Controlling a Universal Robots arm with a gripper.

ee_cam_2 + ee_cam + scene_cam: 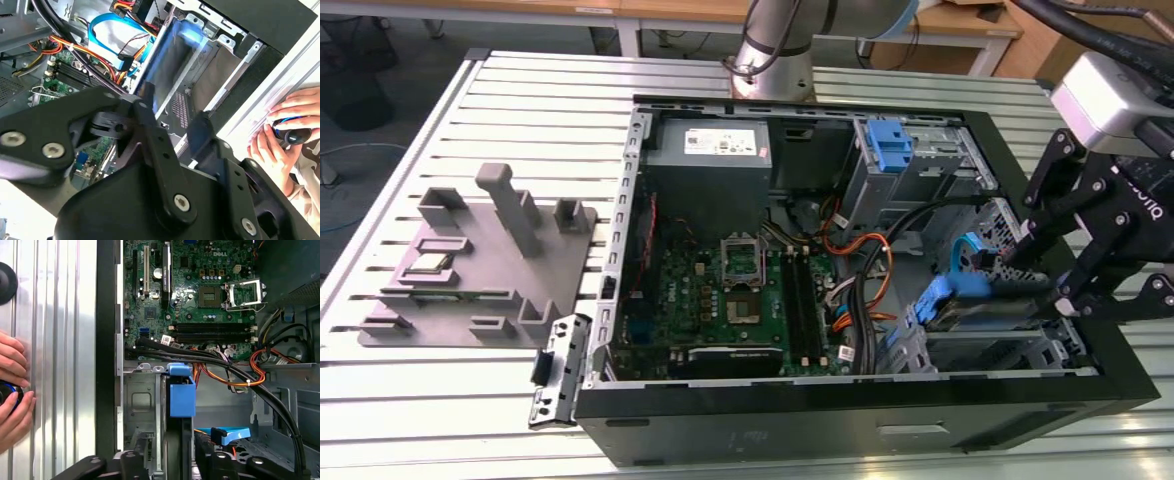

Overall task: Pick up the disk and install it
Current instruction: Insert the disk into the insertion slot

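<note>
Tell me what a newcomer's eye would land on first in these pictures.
The opened computer case on the slatted table, its green motherboard bare. At the exterior view's right, the black gripper reaches into the case's drive cage, at the disk with its blue rail. In both wrist views, a person's hands rest on the table beside the case.

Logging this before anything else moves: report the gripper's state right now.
Gripper: fingers open, with nothing held between them.
</note>
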